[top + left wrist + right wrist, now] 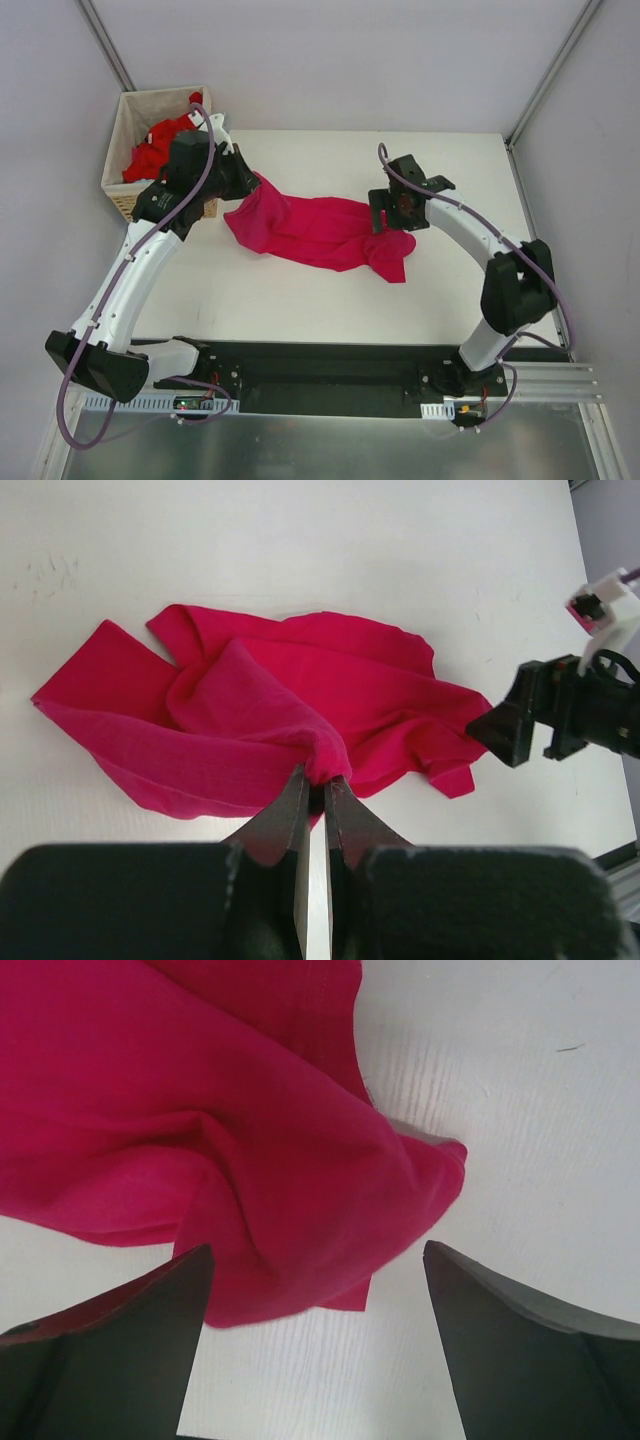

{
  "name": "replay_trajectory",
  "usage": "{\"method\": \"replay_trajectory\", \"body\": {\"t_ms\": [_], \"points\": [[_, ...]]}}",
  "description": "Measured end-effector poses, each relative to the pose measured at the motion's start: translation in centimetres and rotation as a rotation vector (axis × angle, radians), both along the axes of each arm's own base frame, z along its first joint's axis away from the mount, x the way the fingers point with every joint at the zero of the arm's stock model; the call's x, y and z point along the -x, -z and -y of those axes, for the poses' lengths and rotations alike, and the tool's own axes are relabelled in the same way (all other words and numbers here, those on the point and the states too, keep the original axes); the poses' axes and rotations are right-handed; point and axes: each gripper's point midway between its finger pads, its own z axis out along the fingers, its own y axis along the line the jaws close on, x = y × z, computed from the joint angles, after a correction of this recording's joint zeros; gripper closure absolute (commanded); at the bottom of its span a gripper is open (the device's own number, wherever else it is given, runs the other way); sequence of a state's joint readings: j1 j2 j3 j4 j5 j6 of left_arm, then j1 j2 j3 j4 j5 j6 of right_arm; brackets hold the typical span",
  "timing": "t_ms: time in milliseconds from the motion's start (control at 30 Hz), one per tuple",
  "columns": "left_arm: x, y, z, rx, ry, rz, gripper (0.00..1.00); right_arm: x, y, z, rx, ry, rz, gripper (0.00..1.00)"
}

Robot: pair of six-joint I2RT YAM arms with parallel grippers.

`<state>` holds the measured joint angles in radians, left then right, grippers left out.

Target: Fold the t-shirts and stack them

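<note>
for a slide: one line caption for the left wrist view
Left gripper shut on a fold of the magenta t-shirt, right gripper open at its far edge

Crumpled magenta t-shirt (pixel 320 235), held up at one end

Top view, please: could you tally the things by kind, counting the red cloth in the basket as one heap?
Basket: 1
Red cloth heap inside it: 1
Magenta shirt: 1
Robot arms: 2, left arm and right arm
Total: 5
</note>
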<state>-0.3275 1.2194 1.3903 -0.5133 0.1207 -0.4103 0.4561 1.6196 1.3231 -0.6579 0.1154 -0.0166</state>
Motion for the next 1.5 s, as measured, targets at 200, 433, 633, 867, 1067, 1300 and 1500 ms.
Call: {"method": "replay_trajectory", "body": {"t_ms": [200, 433, 633, 867, 1067, 1300, 1500], "points": [[0.1, 0.7, -0.2, -0.009, -0.005, -0.013, 0.98, -2.3, 3.7, -1.1, 0.031, 0.001, -0.064, 0.25], [-0.1, 1.2, -0.7, -0.032, -0.026, -0.015, 0.98, -2.7, 4.7, -1.3, 0.031, 0.026, -0.077, 0.76], [-0.2, 1.3, -1.0, -0.041, -0.042, -0.013, 0.98, -2.6, 5.3, -0.9, 0.047, 0.048, -0.077, 0.99], [0.9, 0.0, -1.3, -0.027, -0.042, 0.025, 1.0, -1.4, 0.6, 0.6, 0.047, 0.068, 0.033, 1.0], [3.9, -4.5, -2.2, 0.005, -0.026, 0.165, 1.0, -1.3, -14.1, 0.9, -0.051, 0.061, 0.363, 0.99], [9.6, -10.7, -3.4, 0.085, 0.011, 0.376, 1.0, 4.4, -25.8, 3.5, -0.157, 0.037, 0.634, 0.99], [14.5, -14.8, -4.5, 0.146, 0.044, 0.543, 1.0, 8.5, -27.0, 4.7, -0.17, -0.009, 0.657, 0.99]]}}
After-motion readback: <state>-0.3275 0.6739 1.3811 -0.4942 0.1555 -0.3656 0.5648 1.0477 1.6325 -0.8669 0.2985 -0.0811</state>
